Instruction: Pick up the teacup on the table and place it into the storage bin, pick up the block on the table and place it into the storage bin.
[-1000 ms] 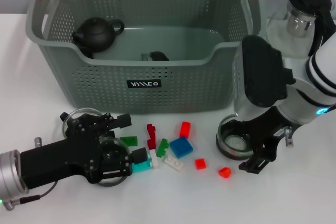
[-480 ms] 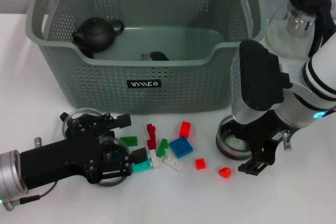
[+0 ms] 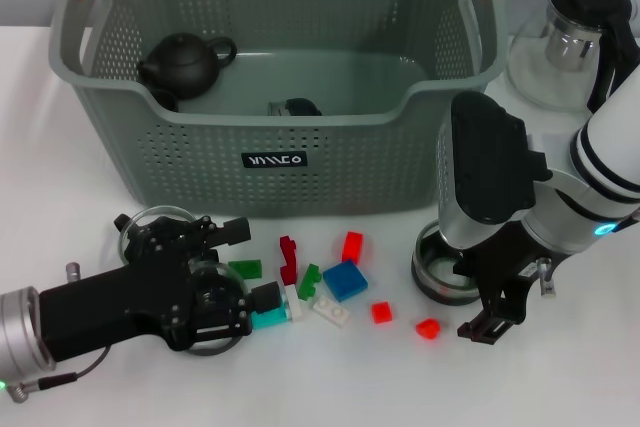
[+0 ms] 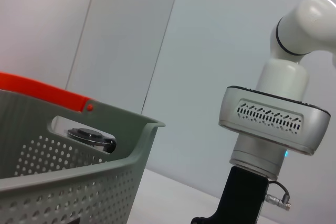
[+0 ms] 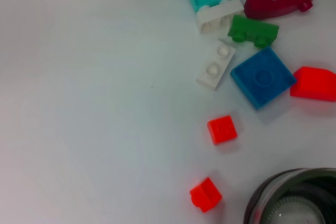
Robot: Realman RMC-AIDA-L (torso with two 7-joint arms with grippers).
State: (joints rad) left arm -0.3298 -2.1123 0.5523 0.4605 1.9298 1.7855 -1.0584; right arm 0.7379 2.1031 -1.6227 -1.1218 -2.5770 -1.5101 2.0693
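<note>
The grey-green storage bin (image 3: 280,137) stands at the back, with a black teapot (image 3: 183,62) inside. A glass teacup (image 3: 440,275) sits on the table at the right. My right gripper (image 3: 482,315) hangs just right of it, its tip close to the table. Loose blocks lie in front of the bin, among them blue (image 3: 345,279), red (image 3: 352,246) and teal (image 3: 268,318) ones. They also show in the right wrist view, blue block (image 5: 261,77) and teacup (image 5: 294,199) included. My left gripper (image 3: 252,265) hangs above the table at the left, open and empty.
A glass ring or cup (image 3: 160,222) lies partly under the left gripper. A glass teapot with a black lid (image 3: 575,32) stands at the back right. Two small red blocks (image 3: 381,312) (image 3: 427,328) lie near the right gripper. The bin corner (image 4: 79,150) shows at the lower left of the left wrist view.
My right arm has shifted slightly left and down beside the glass teacup. The left arm and the blocks have not moved.
</note>
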